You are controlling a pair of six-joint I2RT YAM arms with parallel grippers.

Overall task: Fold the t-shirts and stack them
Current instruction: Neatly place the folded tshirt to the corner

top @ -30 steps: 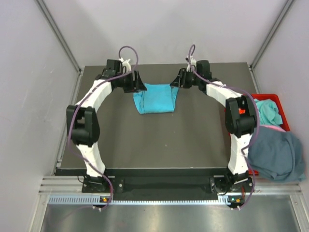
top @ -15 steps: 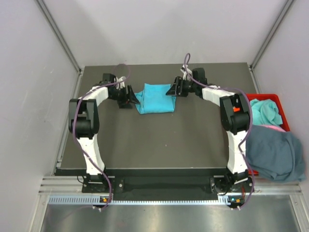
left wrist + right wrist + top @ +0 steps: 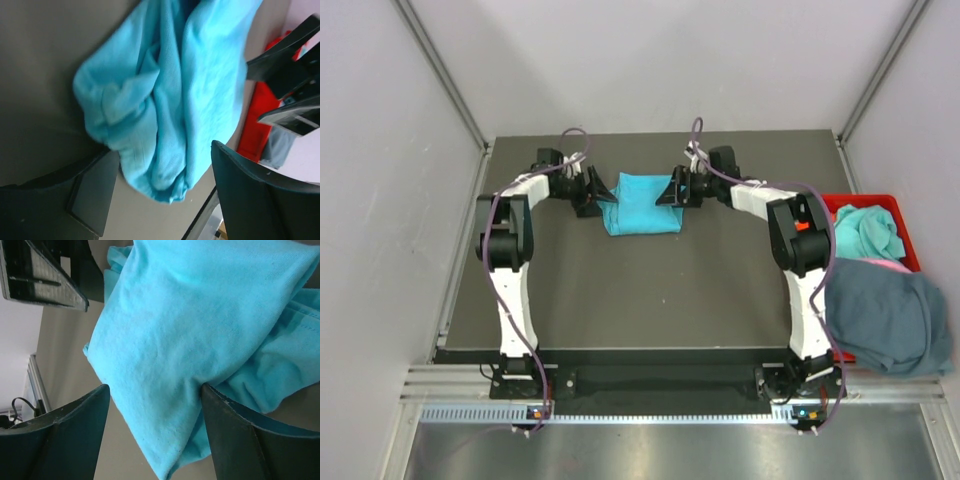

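Turquoise t-shirt (image 3: 640, 206), side edges between spread jaws

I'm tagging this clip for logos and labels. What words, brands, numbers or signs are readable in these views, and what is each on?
None can be read. The turquoise t-shirt is plain, the red bin shows no label, and the orange patch on the right arm is too small to tell if it bears text.

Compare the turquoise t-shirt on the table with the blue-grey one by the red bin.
The turquoise t-shirt is folded into a compact rectangle; the blue-grey t-shirt is a loose heap. The turquoise t-shirt lies on the table; the blue-grey t-shirt drapes over the red bin, off the table's right edge. Both are plain soft cloth.
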